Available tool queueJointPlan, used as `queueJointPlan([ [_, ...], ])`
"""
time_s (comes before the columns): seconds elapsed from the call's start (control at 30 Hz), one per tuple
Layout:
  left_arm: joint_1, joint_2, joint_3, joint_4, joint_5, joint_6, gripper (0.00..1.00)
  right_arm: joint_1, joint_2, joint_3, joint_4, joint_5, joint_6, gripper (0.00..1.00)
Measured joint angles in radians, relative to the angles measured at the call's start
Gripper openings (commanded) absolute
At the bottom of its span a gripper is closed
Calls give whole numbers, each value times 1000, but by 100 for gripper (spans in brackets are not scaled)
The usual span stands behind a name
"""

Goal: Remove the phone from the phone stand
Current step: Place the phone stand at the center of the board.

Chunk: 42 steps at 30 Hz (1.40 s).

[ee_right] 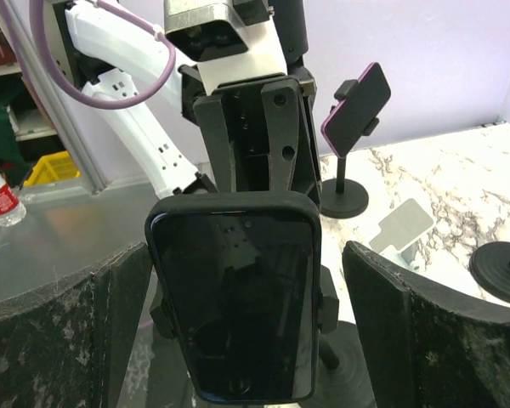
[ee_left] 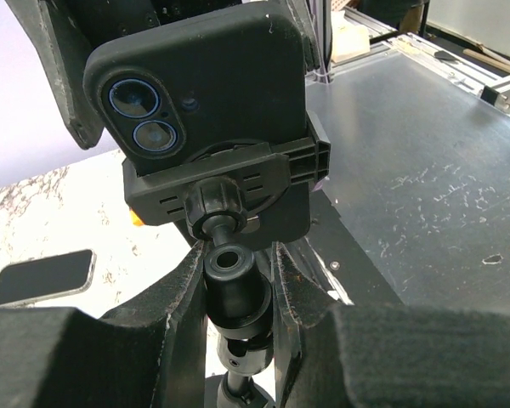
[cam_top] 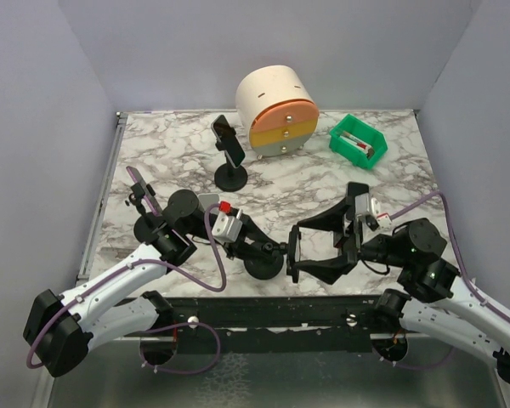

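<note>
A phone in a black case (ee_right: 234, 297) stands upright in the clamp of a black phone stand (ee_left: 229, 183) near the table's front edge. The left wrist view shows its back and two camera lenses (ee_left: 200, 93). My left gripper (ee_left: 235, 276) is shut on the stand's stem (ee_left: 234, 293) just under the clamp. My right gripper (ee_right: 246, 272) is open, with one finger (ee_right: 64, 340) on each side of the phone's screen and a gap to both edges. From above, both grippers meet at the stand's top, left gripper (cam_top: 259, 249) and right gripper (cam_top: 295, 252).
A second stand with a dark phone (cam_top: 229, 146) stands at the back centre, a third with a pink-cased phone (cam_top: 143, 189) at the left. A phone lies flat on the marble (ee_left: 42, 277). A round drawer unit (cam_top: 277, 109) and a green bin (cam_top: 358, 140) sit at the back.
</note>
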Motion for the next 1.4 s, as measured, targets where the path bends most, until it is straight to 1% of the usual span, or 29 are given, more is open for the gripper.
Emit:
queueJointPlan([
  [0.33, 0, 2, 0, 0, -26, 0, 0, 0, 45, 0, 34, -5, 4, 100],
  [0.43, 0, 5, 0, 0, -31, 0, 0, 0, 55, 0, 34, -11, 8, 95],
  [0.5, 0, 5, 0, 0, -34, 0, 0, 0, 62, 0, 34, -16, 9, 89],
  [0.73, 0, 12, 0, -8, -47, 0, 0, 0, 69, 0, 32, -17, 8, 59],
  [0.83, 0, 21, 0, -8, -69, 3, 0, 0, 66, 0, 23, 5, 6, 50],
  [0.97, 0, 50, 3, -7, -114, 10, 0, 0, 63, 7, -13, 69, 3, 41],
  [1.1, 0, 106, 26, -8, -195, 24, 0, 0, 59, 11, -46, 177, 3, 35],
  [1.23, -2, 158, 52, -8, -287, 40, 0, 2, 72, 28, -78, 311, 8, 32],
  [1.4, -10, 211, 67, -15, -421, 78, 0, 8, 115, 46, -103, 463, 20, 32],
])
